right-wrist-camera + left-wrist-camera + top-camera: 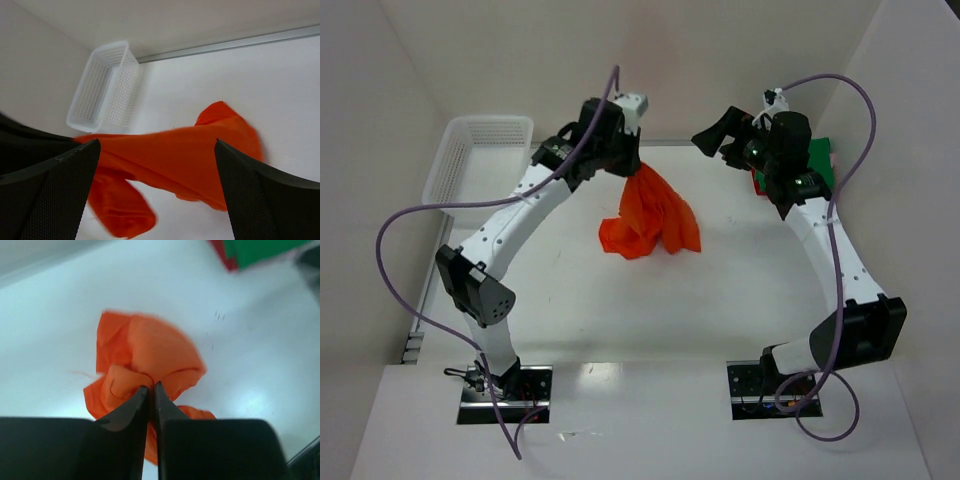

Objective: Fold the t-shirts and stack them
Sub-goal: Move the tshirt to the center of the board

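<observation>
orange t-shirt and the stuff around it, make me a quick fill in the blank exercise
1. The left end effector holds up the orange t-shirt, while the right end effector has its jaws ____.
2. Beside the right arm, the top folded t-shirt is ____, with a red t-shirt under it.
3. The white mesh basket stands at the far ____ corner of the table.

Missing words: open; green; left

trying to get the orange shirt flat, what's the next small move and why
Probably bring the open right gripper across to pinch a free edge of the orange t-shirt. The left gripper pinches it at one point, so it hangs bunched, its lower end crumpled on the table.
</observation>
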`<state>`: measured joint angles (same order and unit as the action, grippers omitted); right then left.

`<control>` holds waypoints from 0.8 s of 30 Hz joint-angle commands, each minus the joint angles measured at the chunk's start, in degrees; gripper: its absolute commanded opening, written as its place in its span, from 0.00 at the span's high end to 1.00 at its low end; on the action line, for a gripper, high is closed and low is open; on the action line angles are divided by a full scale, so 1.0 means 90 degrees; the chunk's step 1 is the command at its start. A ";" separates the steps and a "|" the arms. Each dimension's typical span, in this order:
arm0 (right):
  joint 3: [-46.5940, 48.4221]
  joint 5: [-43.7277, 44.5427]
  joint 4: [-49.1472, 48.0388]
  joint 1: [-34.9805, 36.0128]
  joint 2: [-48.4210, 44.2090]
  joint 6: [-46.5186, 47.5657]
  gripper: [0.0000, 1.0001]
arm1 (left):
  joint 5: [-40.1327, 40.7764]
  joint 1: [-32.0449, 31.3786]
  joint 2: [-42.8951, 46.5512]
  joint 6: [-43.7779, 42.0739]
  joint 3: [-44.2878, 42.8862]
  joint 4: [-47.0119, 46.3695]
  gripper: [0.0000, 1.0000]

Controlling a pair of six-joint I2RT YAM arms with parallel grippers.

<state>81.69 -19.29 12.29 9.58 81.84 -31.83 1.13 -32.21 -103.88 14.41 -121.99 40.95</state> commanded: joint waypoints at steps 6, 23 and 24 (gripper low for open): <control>-0.0726 0.0445 0.0586 -0.0030 -0.0988 0.0382 0.00 | -0.0622 -0.0025 0.0751 0.0741 0.2254 -0.1493 0.24; -0.2202 0.0922 0.0704 0.0585 -0.0394 0.0422 0.00 | 0.0041 -0.0025 0.0477 0.0985 0.4481 -0.1728 0.00; -0.2202 0.0922 0.0646 0.0663 -0.0141 0.0364 0.03 | 0.0196 -0.0025 0.0477 0.1112 0.4589 -0.1728 0.00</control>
<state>62.48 -12.51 20.53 14.41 77.06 -27.51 0.23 -32.49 -98.54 21.76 -83.35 26.35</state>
